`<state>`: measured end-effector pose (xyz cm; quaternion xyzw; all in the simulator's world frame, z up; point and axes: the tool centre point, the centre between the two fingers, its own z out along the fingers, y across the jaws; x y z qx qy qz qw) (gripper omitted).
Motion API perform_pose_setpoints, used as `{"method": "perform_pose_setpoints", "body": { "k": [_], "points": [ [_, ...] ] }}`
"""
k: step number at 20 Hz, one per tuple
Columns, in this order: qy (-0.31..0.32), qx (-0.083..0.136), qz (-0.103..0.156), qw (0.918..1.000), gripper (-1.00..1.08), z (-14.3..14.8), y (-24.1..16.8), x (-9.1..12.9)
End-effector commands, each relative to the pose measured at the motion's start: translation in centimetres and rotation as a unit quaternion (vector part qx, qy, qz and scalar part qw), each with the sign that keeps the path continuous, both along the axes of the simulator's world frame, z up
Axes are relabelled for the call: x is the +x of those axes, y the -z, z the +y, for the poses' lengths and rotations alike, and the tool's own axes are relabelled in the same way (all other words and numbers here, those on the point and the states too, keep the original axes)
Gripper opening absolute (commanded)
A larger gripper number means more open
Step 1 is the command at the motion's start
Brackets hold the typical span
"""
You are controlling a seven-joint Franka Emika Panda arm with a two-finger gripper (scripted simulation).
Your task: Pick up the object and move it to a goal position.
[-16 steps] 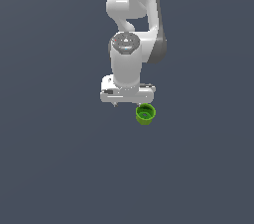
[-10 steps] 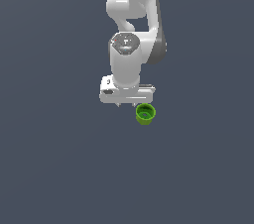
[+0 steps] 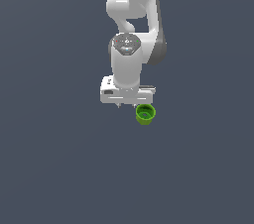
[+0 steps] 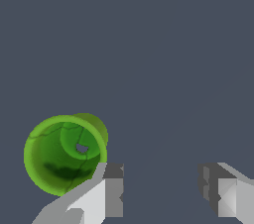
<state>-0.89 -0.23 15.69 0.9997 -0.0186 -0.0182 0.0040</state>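
Exterior view. One white arm, reaching down from the top edge of the picture. One claw at its lower end, fingers mostly hidden under the wide white hand body, so its spread could not be told from here. One green cup, small, round, hollow side showing, sitting just below the hand body toward the exterior view's right, outside the claw's centre line. One plain dark grey surface filled the rest of the picture, with open room on every side of the cup and arm.

Wrist view. One claw, two fingers counted: one finger beside the cup, the other well apart from it. The claw stood partly open, with only bare grey surface in the gap between the fingers. One green cup, darker green inside, lay outside the gap, its rim touching or just beside the outer side of the nearer finger; which of the two could not be told.
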Motion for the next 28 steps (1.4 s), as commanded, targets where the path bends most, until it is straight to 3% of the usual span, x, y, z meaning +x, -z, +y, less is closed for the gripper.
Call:
{"method": "perform_pose_setpoints", "body": {
  "k": [1,9,18,28],
  "points": [
    [0.003,-0.003,-0.002,1.0,0.28,0.4,0.2,0.0],
    [0.023,-0.023,-0.019,0.9993,0.28,2.6,1.4,0.0],
    [0.055,-0.048,-0.055,0.9958,0.28,7.0,3.4,-0.3],
    [0.083,-0.056,-0.095,0.9904,0.28,11.7,5.2,-1.2]
  ]
}}
